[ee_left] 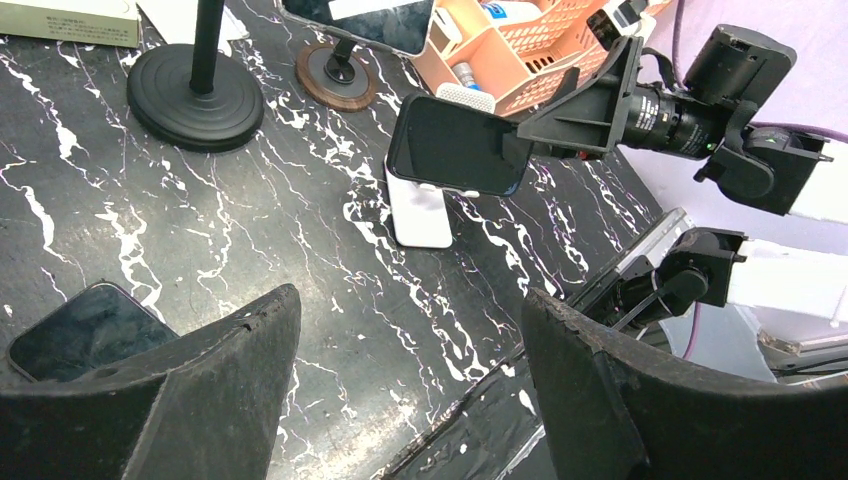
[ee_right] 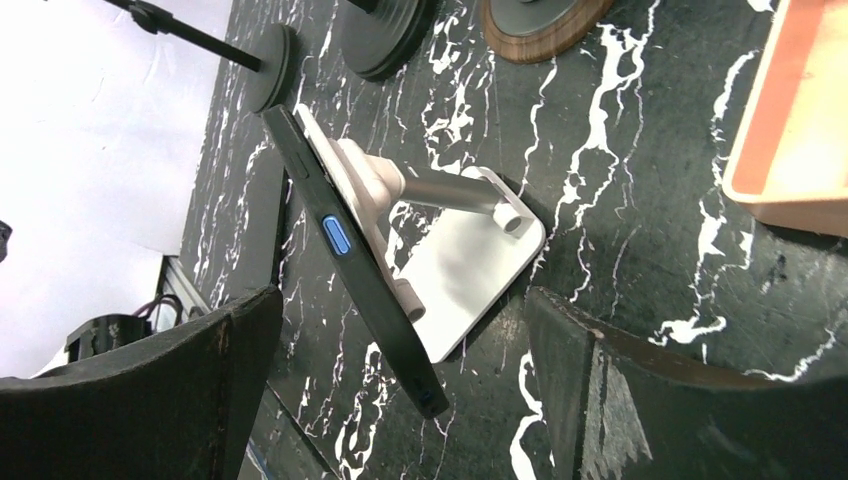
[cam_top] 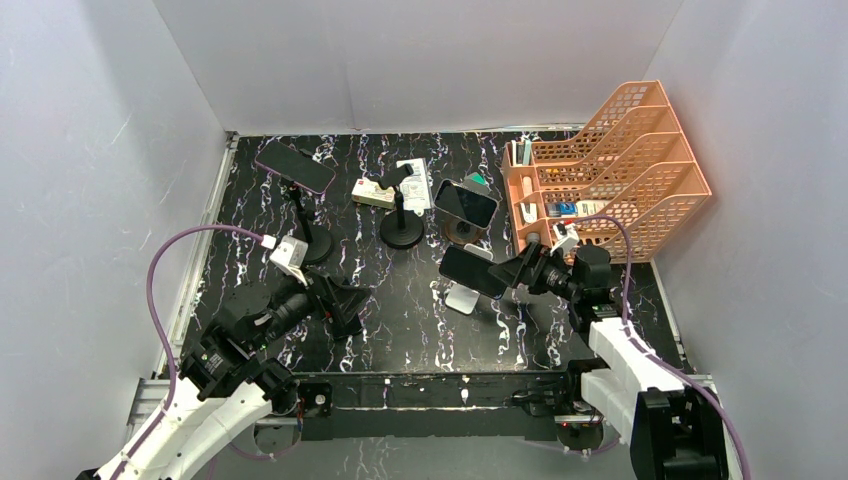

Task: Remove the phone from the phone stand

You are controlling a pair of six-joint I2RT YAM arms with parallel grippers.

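A black phone [cam_top: 470,270] leans on a white phone stand [cam_top: 462,297] in the middle right of the table. My right gripper [cam_top: 515,270] is at the phone's right end, open. In the right wrist view the phone's [ee_right: 350,250] lower end, below a blue side button, sits between the spread fingers [ee_right: 620,400] and touches neither; the stand [ee_right: 470,260] is behind it. My left gripper [ee_left: 410,370] is open and empty over the table's near left. It looks across at the phone [ee_left: 455,145] and stand [ee_left: 420,215].
Another phone [ee_left: 90,330] lies flat beside the left finger. At the back stand a phone on a black pole stand [cam_top: 294,166], a bare pole stand [cam_top: 402,215], a phone on a wood-base stand [cam_top: 465,202], a small box [cam_top: 375,192] and an orange file rack [cam_top: 610,160].
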